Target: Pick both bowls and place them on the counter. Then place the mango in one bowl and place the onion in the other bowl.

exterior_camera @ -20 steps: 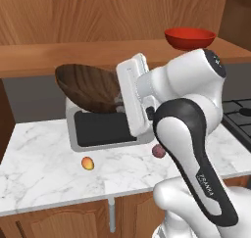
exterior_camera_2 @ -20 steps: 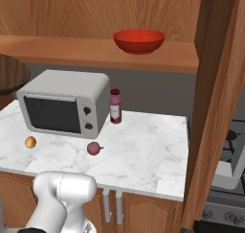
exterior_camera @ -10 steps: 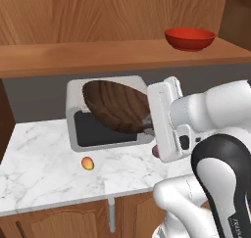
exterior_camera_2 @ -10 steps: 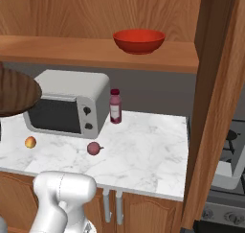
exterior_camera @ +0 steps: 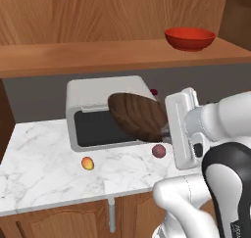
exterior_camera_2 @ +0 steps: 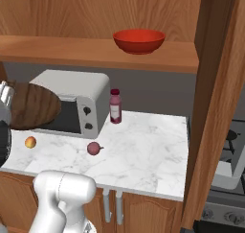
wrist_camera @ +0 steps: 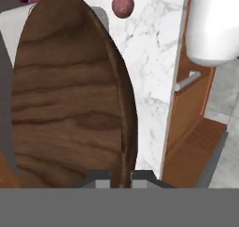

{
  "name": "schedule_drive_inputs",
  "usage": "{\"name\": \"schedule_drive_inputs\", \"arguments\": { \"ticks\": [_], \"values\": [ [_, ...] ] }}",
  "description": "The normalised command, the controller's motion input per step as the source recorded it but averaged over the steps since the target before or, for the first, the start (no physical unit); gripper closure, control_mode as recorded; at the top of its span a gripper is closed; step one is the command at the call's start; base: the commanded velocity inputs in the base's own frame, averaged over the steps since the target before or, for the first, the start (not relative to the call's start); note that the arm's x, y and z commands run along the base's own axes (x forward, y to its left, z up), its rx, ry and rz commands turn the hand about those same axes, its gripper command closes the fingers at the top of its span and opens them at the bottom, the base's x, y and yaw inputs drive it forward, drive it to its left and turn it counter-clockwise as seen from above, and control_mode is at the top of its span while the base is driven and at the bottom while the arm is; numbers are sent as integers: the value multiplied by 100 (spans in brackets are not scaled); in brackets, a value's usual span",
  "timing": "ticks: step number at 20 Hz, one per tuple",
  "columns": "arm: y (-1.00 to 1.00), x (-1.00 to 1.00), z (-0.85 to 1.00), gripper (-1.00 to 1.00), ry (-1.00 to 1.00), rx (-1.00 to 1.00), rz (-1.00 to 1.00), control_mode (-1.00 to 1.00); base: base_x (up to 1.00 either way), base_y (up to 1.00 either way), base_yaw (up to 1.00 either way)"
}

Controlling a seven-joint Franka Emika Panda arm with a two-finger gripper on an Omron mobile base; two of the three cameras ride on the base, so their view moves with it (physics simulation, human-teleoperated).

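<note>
Clamped on the rim of the wooden bowl (wrist_camera: 70, 95), the hand (wrist_camera: 120, 177) holds it tilted above the bench (exterior_camera: 44, 168), in front of the microwave (exterior_camera: 93, 112). Stiff and probably light, the bowl looks likely to swing from an edge pinch. A red bowl (exterior_camera: 189, 38) sits on the shelf (exterior_camera: 73, 56); mango (exterior_camera: 87, 163) and onion (exterior_camera: 158, 151) lie on the bench.

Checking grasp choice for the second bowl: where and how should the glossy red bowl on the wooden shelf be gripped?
Probably by its rim. The glossy red bowl sits upright on the brown wooden shelf, opening upward, far wider than the fruits, so only the thin lip suits two fingers. Come from the front, one finger inside and one outside the near edge, much as the gripper pinches the dark wood-grained bowl.
</note>
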Motion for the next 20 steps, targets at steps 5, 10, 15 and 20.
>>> {"name": "schedule_drive_inputs", "arguments": {
  "ticks": [5,10,15,20],
  "values": [
    [-17,32,-45,100,9,0,-8,-100,0,0,0],
    [0,35,-50,100,3,0,-1,-100,0,0,0],
    [2,36,-48,100,0,0,0,-100,0,0,0],
    [14,29,-45,100,0,-2,-1,-100,0,0,0]
  ]
}}
